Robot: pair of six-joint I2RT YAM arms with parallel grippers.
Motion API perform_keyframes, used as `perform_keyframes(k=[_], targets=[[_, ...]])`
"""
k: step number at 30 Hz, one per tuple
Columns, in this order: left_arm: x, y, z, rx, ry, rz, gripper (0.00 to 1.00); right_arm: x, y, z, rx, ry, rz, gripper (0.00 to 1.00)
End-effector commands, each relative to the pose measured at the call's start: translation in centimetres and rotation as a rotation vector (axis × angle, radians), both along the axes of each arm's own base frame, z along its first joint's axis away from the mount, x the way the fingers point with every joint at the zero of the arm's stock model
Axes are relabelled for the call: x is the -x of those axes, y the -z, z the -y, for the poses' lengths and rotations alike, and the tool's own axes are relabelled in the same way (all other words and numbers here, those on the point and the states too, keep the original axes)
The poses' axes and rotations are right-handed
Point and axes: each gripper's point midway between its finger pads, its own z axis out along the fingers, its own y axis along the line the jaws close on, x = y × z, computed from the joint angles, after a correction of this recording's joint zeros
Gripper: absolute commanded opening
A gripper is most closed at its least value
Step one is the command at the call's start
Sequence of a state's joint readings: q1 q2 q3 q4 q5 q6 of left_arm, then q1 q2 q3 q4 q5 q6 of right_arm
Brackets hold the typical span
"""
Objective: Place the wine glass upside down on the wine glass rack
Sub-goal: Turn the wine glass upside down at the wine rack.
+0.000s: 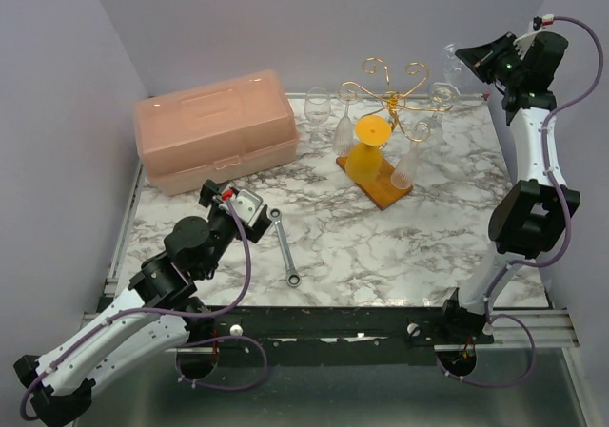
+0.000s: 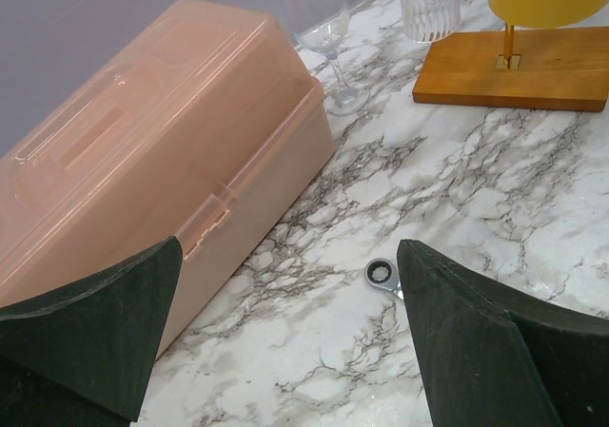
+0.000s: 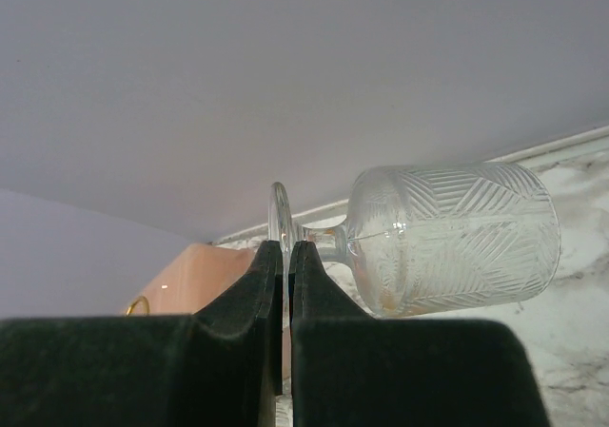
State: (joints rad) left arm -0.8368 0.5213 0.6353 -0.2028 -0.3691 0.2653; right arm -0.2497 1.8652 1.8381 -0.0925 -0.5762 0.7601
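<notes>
**Marble, Gold and Salmon Pink**

The surface (image 1: 381, 246) is white marble with grey veining. The box (image 1: 214, 127) is translucent salmon pink. The rack (image 1: 391, 104) is gold wire on an orange-brown base. One glass (image 1: 366, 151) is opaque yellow. The wine glass (image 3: 452, 237) is clear, cut with chevron lines. The wrench (image 1: 284, 246) is silver. The right end effector (image 3: 285, 256) has black fingers.

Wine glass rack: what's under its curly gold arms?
Under the wine glass rack hang a yellow glass and a clear ribbed glass, upside down. The yellow glass hides part of the thin stem and the base.
</notes>
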Motion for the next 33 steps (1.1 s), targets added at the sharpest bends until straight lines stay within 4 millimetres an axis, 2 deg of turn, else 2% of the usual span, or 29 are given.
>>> perform_keyframes(k=[1,12,22,33], targets=[[-0.2,0.1,0.4,0.002,0.015,0.006,0.99,-1.4,-5.0,-1.6,-0.018,-0.026,0.156,0.0],[-0.4,0.3,0.4,-0.002,0.017,0.001,0.99,-2.4,-6.3,-6.7,-0.087,-0.16,0.164,0.0],[-0.2,0.1,0.5,0.003,0.027,0.005,0.98,-1.7,-5.7,-10.2,-0.166,-0.264,0.098,0.0],[0.0,-0.2,0.3,0.014,0.031,0.015,0.99,-0.2,-5.2,-11.4,-0.204,-0.273,0.016,0.0]])
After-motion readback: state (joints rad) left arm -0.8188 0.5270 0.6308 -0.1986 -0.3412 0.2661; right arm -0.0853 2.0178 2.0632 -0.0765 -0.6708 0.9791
